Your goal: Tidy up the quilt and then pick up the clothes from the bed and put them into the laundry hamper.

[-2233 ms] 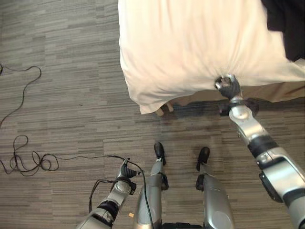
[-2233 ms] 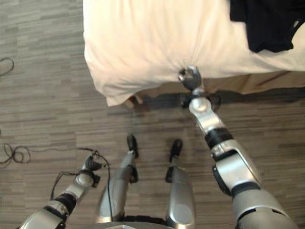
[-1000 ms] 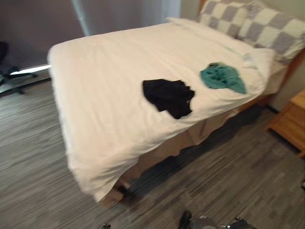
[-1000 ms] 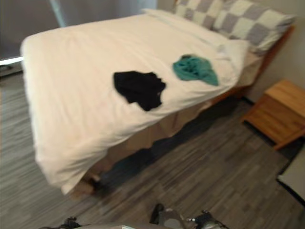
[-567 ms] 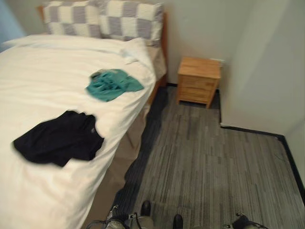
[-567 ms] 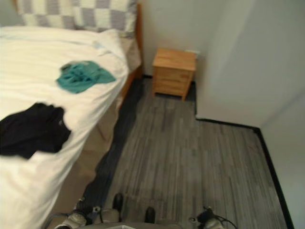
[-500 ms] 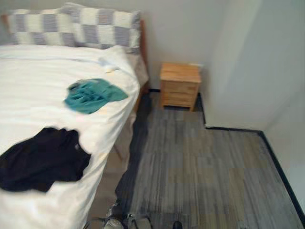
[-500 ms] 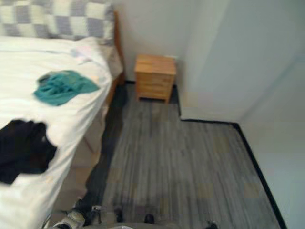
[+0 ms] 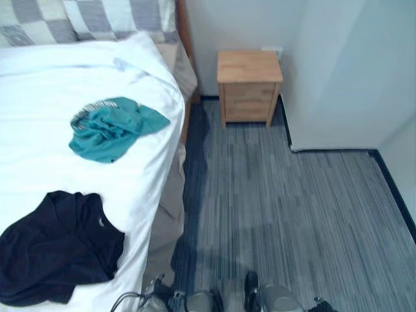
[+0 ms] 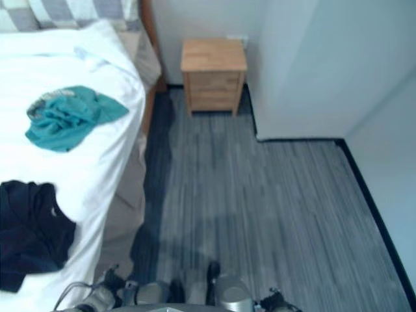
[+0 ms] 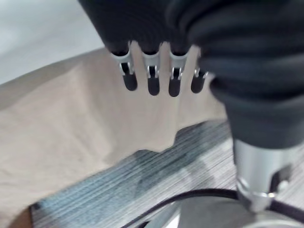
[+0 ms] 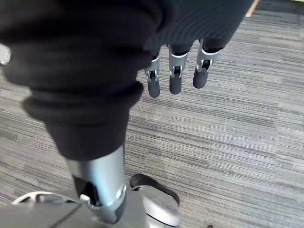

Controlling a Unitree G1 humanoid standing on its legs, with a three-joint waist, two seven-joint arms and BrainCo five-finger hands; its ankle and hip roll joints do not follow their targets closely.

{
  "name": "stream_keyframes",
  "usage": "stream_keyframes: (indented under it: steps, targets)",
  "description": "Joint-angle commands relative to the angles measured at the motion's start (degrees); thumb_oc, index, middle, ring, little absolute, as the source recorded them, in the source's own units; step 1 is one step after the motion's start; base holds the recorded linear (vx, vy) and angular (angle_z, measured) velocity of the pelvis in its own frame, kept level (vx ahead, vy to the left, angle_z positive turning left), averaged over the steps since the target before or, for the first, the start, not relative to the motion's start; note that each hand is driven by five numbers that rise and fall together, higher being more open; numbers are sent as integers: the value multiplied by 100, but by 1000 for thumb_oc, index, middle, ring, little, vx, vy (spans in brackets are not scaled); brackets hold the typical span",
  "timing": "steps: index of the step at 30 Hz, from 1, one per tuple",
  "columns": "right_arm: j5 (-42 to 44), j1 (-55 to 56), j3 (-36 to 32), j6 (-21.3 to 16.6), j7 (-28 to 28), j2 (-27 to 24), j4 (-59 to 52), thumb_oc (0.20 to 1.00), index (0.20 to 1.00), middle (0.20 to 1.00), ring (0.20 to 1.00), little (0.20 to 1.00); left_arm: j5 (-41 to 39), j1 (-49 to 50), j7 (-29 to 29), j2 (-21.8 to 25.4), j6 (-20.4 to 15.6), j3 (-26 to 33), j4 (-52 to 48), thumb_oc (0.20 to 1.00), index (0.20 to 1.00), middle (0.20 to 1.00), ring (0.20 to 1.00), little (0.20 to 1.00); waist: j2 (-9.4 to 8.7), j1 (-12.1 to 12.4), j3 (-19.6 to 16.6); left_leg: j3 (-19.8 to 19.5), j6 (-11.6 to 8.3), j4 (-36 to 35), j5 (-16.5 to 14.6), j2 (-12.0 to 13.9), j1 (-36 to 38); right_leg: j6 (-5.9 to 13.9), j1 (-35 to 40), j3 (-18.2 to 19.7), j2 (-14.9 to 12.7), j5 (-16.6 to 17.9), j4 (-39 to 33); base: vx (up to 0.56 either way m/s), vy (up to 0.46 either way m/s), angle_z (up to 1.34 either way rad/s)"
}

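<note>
White quilt (image 9: 39,91) with teal garment (image 9: 110,128) and black garment (image 9: 55,247); left hand (image 11: 149,71) and right hand (image 12: 175,71) both slack-fingered, empty.

1. The quilt (image 9: 39,84) is plain white.
2. The crumpled garment (image 9: 110,129) is teal.
3. The shirt (image 9: 55,244) at 7 o'clock is black.
4. The pillows (image 9: 97,16) are checked grey and white.
5. The nightstand (image 9: 249,84) is light wood.
6. The floor (image 9: 292,214) is streaked grey.
</note>
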Motion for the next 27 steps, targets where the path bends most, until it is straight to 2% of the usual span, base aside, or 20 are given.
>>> stream_keyframes:
  steps: [1,3,4,5,6,7,9,11,13,14,15,16,17,19,20,21,22,24,25,27]
  targets:
    - [15,-311,169,30,-113,-282,-203,1000,1000,1000,1000,1000,-336,-319,211,133,-95,-181,-333,1000,1000,1000,1000,1000,-407,446,506,74,245,-1286,-130,83,456,777,437,298,-135,258,-1068,765,15,-64]
    - [8,-320,207,22,-112,-275,-211,1000,1000,1000,1000,1000,-373,-281,228,113,-116,-152,-346,1000,1000,1000,1000,1000,-394,546,463,122,282,-2004,-155,8,447,825,573,415,-152,186,-1152,526,127,-30]
    - [23,-416,244,-28,-90,-323,-253,1000,1000,1000,1000,1000,-412,-142,240,96,-135,-73,-376,1000,1000,1000,1000,1000,-283,735,368,303,328,-3977,-47,-164,411,947,868,517,-126,30,-1274,673,209,-43]
    - [15,-437,252,-44,-94,-332,-263,1000,1000,1000,1000,1000,-386,-118,229,82,-137,-55,-366,1000,1000,1000,1000,1000,-209,802,295,381,284,-4883,201,-135,479,978,1034,544,-83,-84,-1313,673,210,-45]
    - [15,-437,252,-44,-94,-332,-263,1000,1000,1000,1000,1000,-386,-118,229,83,-137,-56,-367,1000,1000,1000,1000,1000,-214,806,304,386,284,-4901,209,-139,499,979,1046,547,-88,-85,-1315,656,124,-34]
    - [6,-435,214,-66,-121,-313,-266,1000,1000,1000,1000,1000,-302,-76,187,61,-110,-23,-292,1000,1000,1000,1000,1000,-173,838,226,910,235,-5590,487,-55,346,1007,1338,499,5,-328,-1280,636,90,-11]
    - [-13,-429,213,-53,-134,-285,-256,1000,1000,1000,1000,1000,-257,-33,169,57,-93,-30,-265,1000,1000,1000,1000,1000,-200,903,208,1125,248,-5607,574,-37,342,1009,1463,539,4,-467,-1168,677,99,11]
    - [-149,-427,229,-51,-84,-173,-217,1000,1000,1000,1000,1000,-238,46,97,86,-39,50,-175,1000,1000,1000,1000,1000,-411,1029,34,996,565,-5479,429,-238,572,1247,1404,571,-72,-511,-4,762,147,6]
    - [-245,-392,160,16,-43,-165,-207,1000,1000,1000,1000,1000,-170,36,75,101,0,26,-133,1000,1000,1000,1000,1000,-491,970,143,1065,763,-5363,101,-350,866,1837,826,465,-401,584,1669,479,166,-3]
    - [-189,-423,117,19,-57,-174,-259,1000,1000,1000,1000,1000,-175,23,70,149,19,20,-147,1000,1000,1000,1000,1000,-427,856,245,1056,829,-5419,7,-317,1158,1894,407,402,-564,996,2558,337,120,14]
    - [-189,-424,116,20,-57,-176,-259,1000,1000,1000,1000,1000,-175,22,70,147,19,21,-147,1000,1000,1000,1000,1000,-414,865,230,1062,826,-5420,13,-299,1139,1889,384,409,-548,1010,2552,332,122,22]
    - [-152,-472,84,22,-74,-183,-342,1000,1000,1000,1000,1000,-229,1,100,189,34,19,-180,1000,1000,1000,1000,1000,-295,769,331,991,881,-5535,-57,-235,1424,1778,-94,324,-672,1032,3230,542,103,37]
    - [11,-519,-50,14,-104,-190,-440,1000,1000,1000,1000,1000,-259,-46,110,224,42,-1,-165,1000,1000,1000,1000,1000,-146,601,420,880,856,-5706,-161,-173,1847,1616,-633,23,-879,694,3311,545,102,26]
    - [83,-513,-94,5,-125,-192,-489,1000,1000,1000,1000,1000,-256,-43,115,240,38,0,-167,1000,1000,1000,1000,1000,-103,515,433,847,818,-5743,-239,-148,2024,1563,-766,-93,-910,551,2958,502,-45,34]
    - [137,-506,-123,-25,-171,-186,-540,1000,1000,1000,1000,1000,-244,-68,134,248,22,-26,-161,1000,1000,1000,1000,1000,-96,430,469,744,747,-5738,-361,-159,2231,1492,-912,-142,-931,464,2227,774,-275,40]
    - [188,-483,-176,-8,-179,-199,-578,1000,1000,1000,1000,1000,-129,-118,142,270,9,-64,-185,1000,1000,1000,1000,1000,-144,324,439,653,596,-5730,-549,-131,2416,1514,-841,-3,-1019,462,764,605,-253,34]
    - [188,-483,-176,-8,-179,-200,-578,1000,1000,1000,1000,1000,-129,-118,142,270,9,-64,-185,1000,1000,1000,1000,1000,-142,323,439,651,595,-5729,-550,-129,2416,1513,-837,-5,-1017,465,758,611,-328,27]
    - [248,-497,-238,17,-216,-219,-580,1000,1000,1000,1000,1000,-7,-252,186,270,-26,-94,-195,1000,1000,1000,1000,1000,-112,155,438,430,403,-5757,-806,-34,2707,1691,-955,610,-1169,846,-749,649,-360,62]
    - [186,-461,-204,48,-213,-197,-610,1000,1000,1000,1000,1000,40,-283,224,269,-40,-92,-156,1000,1000,1000,1000,1000,-109,61,384,359,288,-5758,-986,116,2992,1864,-1198,979,-1393,1139,-1069,760,-436,93]
    - [113,-399,-198,54,-196,-200,-616,1000,1000,1000,1000,1000,62,-270,225,280,-63,-93,-146,1000,1000,1000,1000,1000,-132,84,319,301,208,-5665,-1143,159,3116,1913,-1061,848,-1441,1132,-1149,493,-325,77]
